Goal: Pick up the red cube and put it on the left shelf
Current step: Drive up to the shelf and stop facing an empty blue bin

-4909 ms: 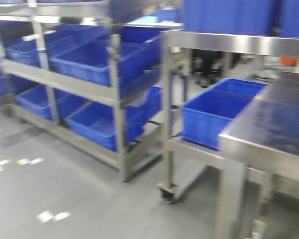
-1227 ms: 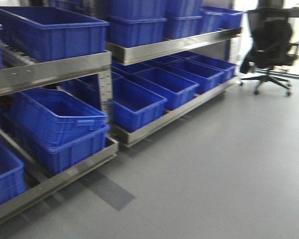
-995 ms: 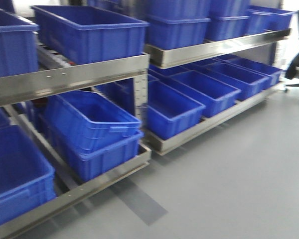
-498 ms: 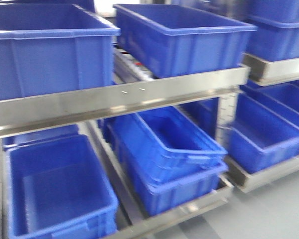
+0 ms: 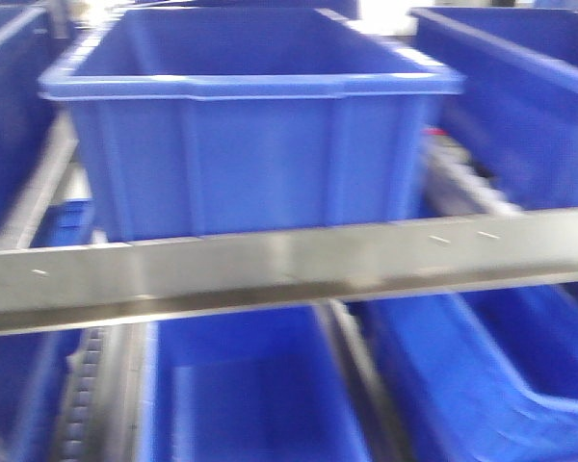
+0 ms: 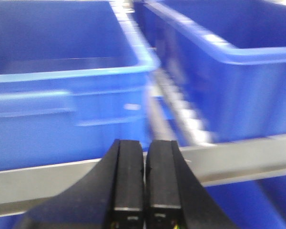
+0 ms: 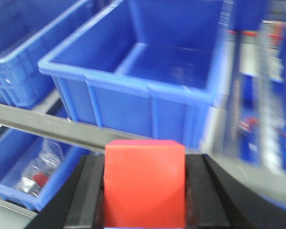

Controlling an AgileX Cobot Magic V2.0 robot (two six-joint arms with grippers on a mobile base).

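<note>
The red cube (image 7: 145, 183) sits between the black fingers (image 7: 88, 191) of my right gripper (image 7: 145, 164), which is shut on it. It hangs in front of an empty blue bin (image 7: 148, 71) on a steel shelf rail (image 7: 52, 126). My left gripper (image 6: 144, 145) is shut and empty, its pads pressed together in front of a steel rail (image 6: 229, 160) and blue bins (image 6: 62, 109). The front view shows a blue bin (image 5: 250, 125) on the steel shelf rail (image 5: 289, 265). Neither gripper shows in that view.
More blue bins stand to the sides and on the lower level (image 5: 260, 395). A lower bin at the left in the right wrist view holds bagged small parts (image 7: 35, 174). Roller rails with bits of red by them run back between the bins at the right.
The view has swept along the shelving and closed in: the floor and office chair are out of view, and one bin on the upper shelf now fills the front view.
</note>
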